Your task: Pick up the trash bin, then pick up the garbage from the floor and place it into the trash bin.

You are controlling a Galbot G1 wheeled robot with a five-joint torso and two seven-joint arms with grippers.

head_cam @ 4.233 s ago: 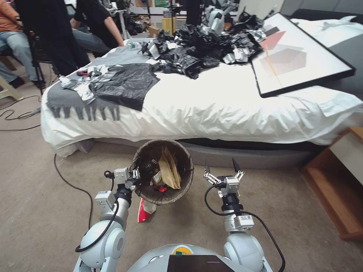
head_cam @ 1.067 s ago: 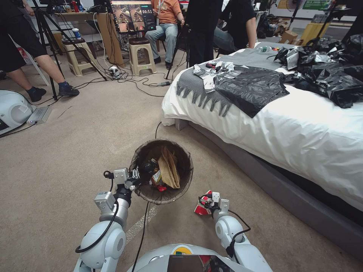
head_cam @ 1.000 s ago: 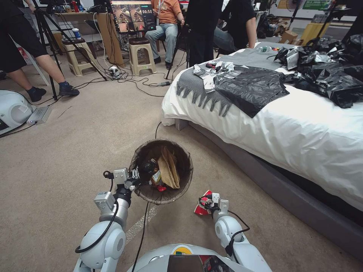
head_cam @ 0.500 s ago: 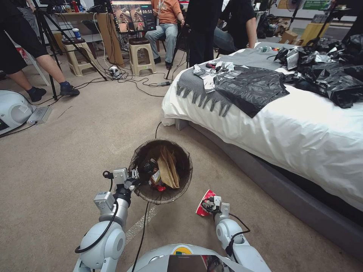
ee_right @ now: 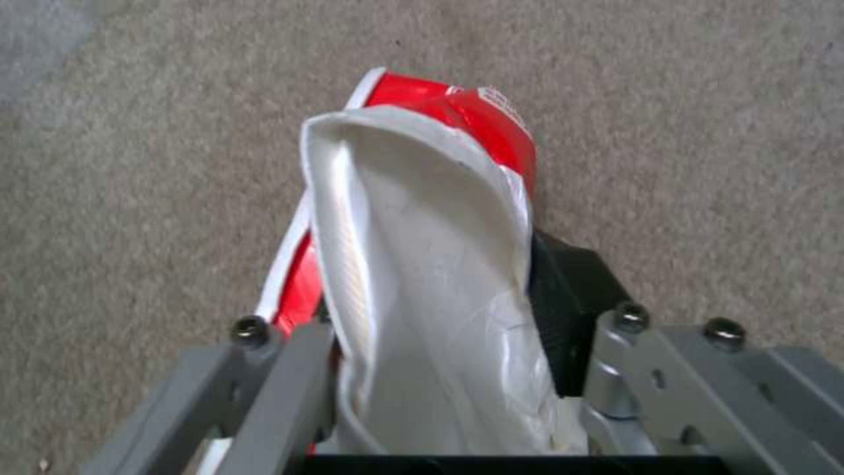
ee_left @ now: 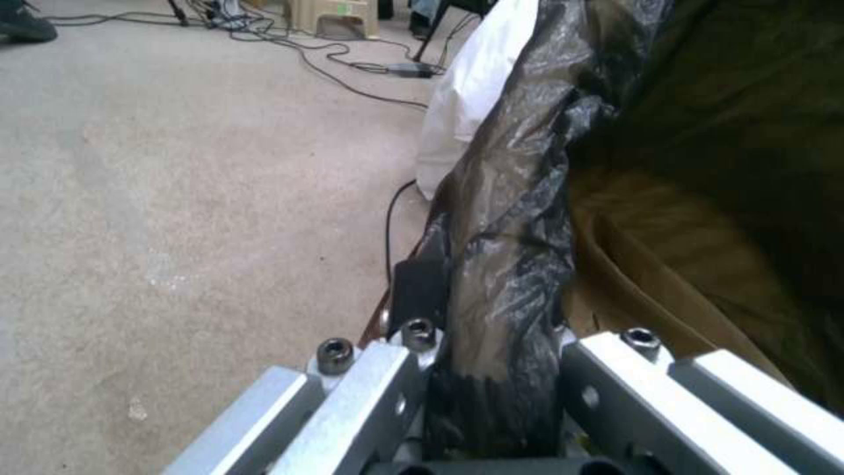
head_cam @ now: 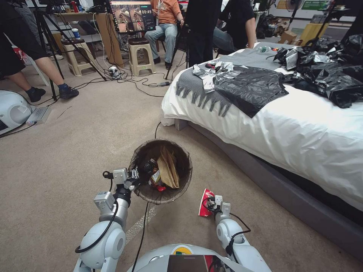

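On beige carpet (head_cam: 75, 151) beside the white-sheeted bed (head_cam: 302, 139), the left gripper (head_cam: 133, 178) clamps the trash bin (head_cam: 162, 170) by its lined rim. The right gripper (head_cam: 211, 202), low by the bin, pinches a flattened red paper cup (head_cam: 206, 197) just above the carpet.

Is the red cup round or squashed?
Squashed: the right claw pinches the cup, its white mouth flattened to a narrow slit.

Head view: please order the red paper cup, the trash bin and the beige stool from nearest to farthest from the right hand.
1. Red paper cup, held in the right hand.
2. Trash bin, toward the left hand.
3. Beige stool, far across the carpet.
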